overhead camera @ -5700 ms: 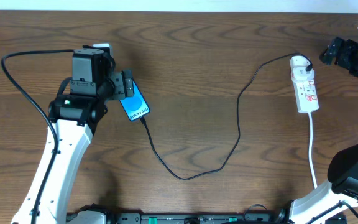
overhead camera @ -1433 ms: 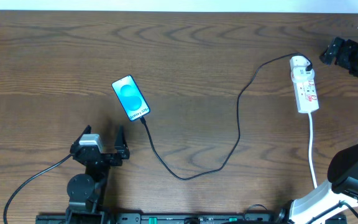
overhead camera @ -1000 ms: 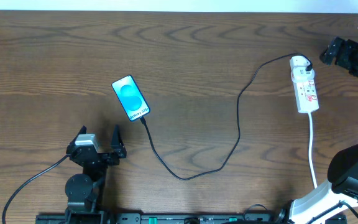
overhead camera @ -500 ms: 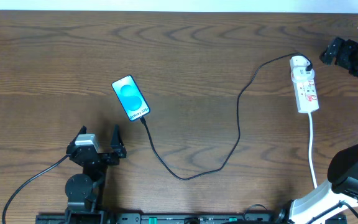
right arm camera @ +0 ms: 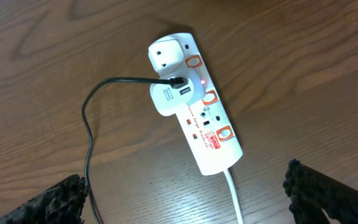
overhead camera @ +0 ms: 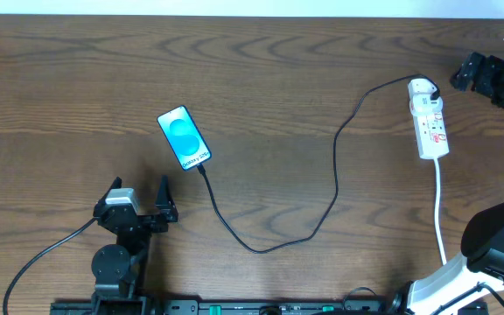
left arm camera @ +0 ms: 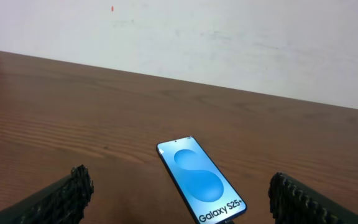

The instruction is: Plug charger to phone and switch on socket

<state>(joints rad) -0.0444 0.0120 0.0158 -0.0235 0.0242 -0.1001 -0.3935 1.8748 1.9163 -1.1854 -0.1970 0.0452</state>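
Overhead: the socket [overhead camera: 429, 118] lies at the right of the wooden table [overhead camera: 269, 79]. The charger [overhead camera: 256, 248] runs from its far end in a wide loop and reaches the lower end of the phone [overhead camera: 184, 138], which lies screen up, left of centre. The left gripper [overhead camera: 140, 194] sits low near the front edge, apart from the phone, jaws spread and holding nothing. The right gripper [overhead camera: 467, 73] is at the far right, near the socket but clear of it. Left wrist: the phone lies flat ahead between the spread left fingers [left arm camera: 61, 198], its blue screen lit. Right wrist: the right fingers [right arm camera: 319, 190] stand wide apart above the socket, empty. The charger is plugged into a white adapter [right arm camera: 168, 99] seated in the socket, and a red light [right arm camera: 202, 81] glows beside it.
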